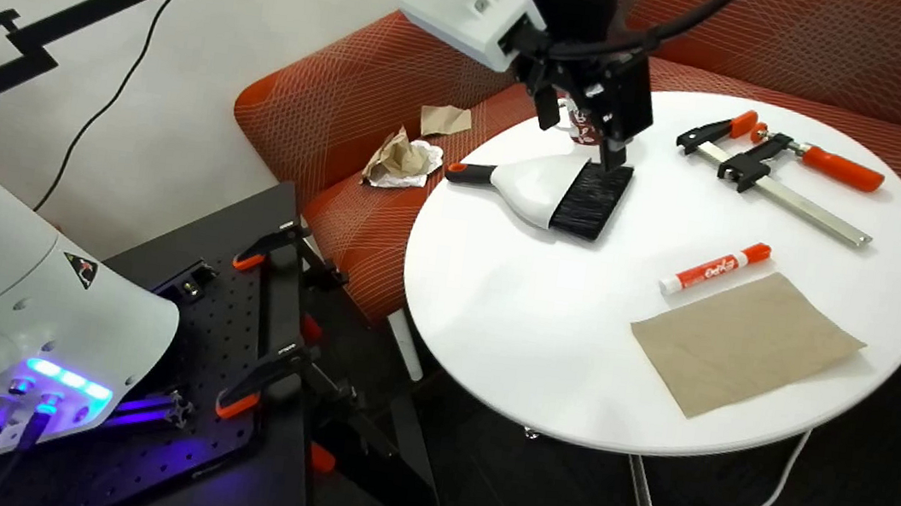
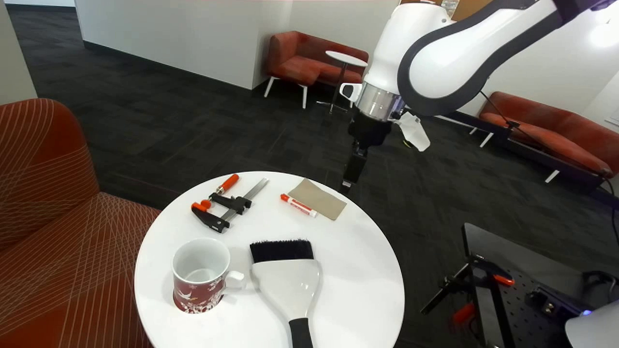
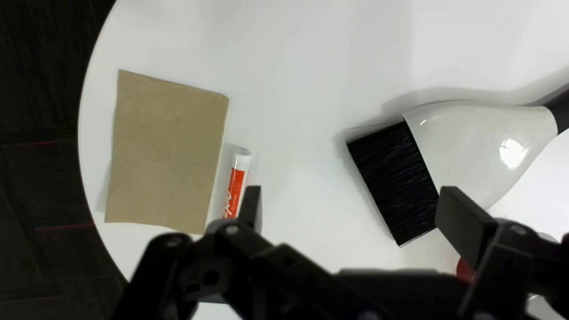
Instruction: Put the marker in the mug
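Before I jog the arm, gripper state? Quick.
Gripper: open, jaws wide apart, holding nothing; the marker lies on the table.

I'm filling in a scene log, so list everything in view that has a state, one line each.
Gripper: open, holding nothing
Marker: capped, lying on its side
Mug: upright, no contents visible
White brush: lying flat
Bar clamp: lying down, gripping nothing visible
Brown sheet: spread mostly flat
Brown paper scrap: crumpled
Base lights: lit blue
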